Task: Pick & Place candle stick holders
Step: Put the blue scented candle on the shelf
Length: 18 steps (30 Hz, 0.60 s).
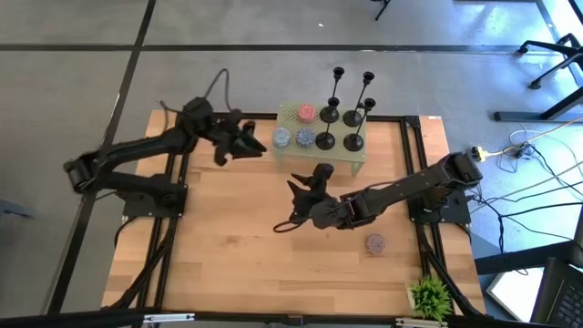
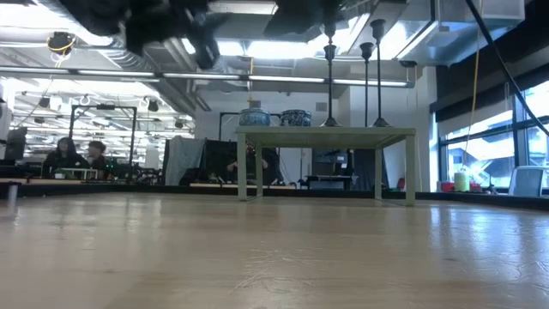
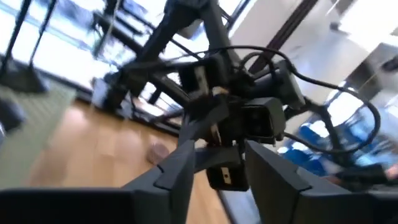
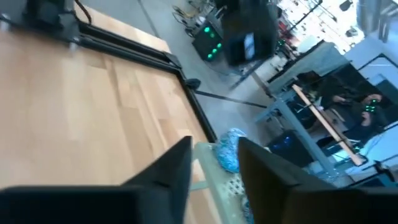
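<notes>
Black candle stick holders (image 1: 351,107), four, upright on small pale green stand (image 1: 360,157) at far edge of wood counter (image 1: 228,246). Two nearer the counter middle, two behind. Also on stand: round patterned balls (image 1: 293,135), one reddish, others blue-ish, just beside the holders. Low view: stand on its legs, tall stems and two balls on top.

Left gripper (image 1: 256,145) up in air near stand's left end, empty; fingers (image 3: 180,168) apart w/ a gap, nothing between. Right gripper (image 1: 306,181) over counter middle, in front of stand, not touching it; fingers (image 4: 171,168) apart, gap clear, nothing held.

One more ball (image 1: 374,243) alone on counter near right arm. Small green plant (image 1: 430,296) at near right corner. People seated in room behind.
</notes>
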Each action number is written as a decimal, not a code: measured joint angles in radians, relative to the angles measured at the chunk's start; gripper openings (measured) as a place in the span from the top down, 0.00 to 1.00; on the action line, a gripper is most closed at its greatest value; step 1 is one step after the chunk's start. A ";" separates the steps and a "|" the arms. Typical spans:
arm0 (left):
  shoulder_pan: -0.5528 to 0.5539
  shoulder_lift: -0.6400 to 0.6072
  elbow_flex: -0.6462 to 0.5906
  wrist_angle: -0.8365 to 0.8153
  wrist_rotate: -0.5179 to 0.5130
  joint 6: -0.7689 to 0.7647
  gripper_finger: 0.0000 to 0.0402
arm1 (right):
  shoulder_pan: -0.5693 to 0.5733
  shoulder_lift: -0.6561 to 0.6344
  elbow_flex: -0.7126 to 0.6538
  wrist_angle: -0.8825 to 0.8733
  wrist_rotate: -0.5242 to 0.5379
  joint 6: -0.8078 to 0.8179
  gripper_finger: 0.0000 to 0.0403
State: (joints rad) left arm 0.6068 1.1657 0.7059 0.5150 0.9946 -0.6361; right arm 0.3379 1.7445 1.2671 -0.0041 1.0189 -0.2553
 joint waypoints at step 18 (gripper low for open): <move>-0.172 -0.268 -0.035 -0.705 -0.907 0.401 0.91 | 0.003 -0.298 -0.100 -0.772 -0.055 0.743 0.98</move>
State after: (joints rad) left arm 0.4348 0.8976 0.6713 -0.1904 0.0875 -0.2352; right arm 0.3405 1.4464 1.1674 -0.7757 0.9638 0.4873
